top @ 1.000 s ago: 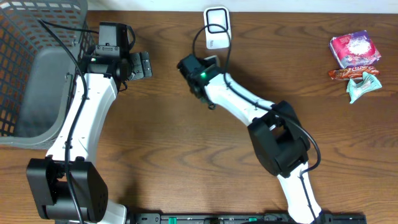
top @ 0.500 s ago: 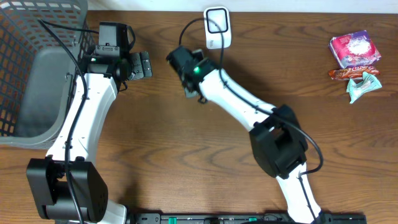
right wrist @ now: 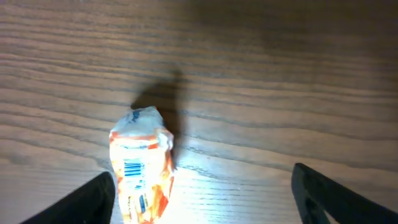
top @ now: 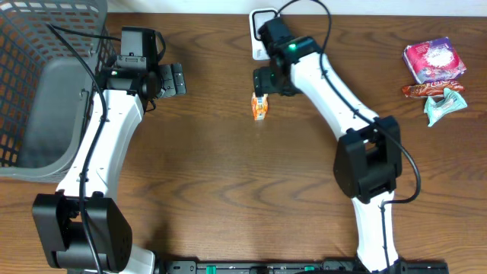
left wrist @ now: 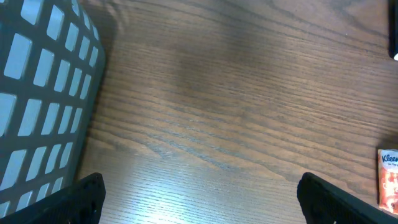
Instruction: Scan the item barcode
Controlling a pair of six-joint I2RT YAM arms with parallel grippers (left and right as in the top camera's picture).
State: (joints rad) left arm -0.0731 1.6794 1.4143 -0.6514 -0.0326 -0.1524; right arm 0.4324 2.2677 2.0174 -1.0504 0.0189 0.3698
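One orange packet (top: 260, 106) lying loose on table (top: 228, 190), barcode (right wrist: 132, 169) on top. Just beyond: right gripper (top: 268, 81), jaws wide, empty; left gripper (top: 172, 78) further left, likewise. Pinch packet edges, keep barcode uncovered, aim at scanner (top: 256, 46), far edge.

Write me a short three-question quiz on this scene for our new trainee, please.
1. True or false: the right gripper is clamped on the orange packet.
2. Where does the basket stand? A) at the left end of the table B) at its right end C) in its middle
3. Fill in: the packet's side facing the right wrist camera shows a ____.
Key: 1 false, the jaws stand open and the packet lies loose on the wood. 2 A. 3 barcode.
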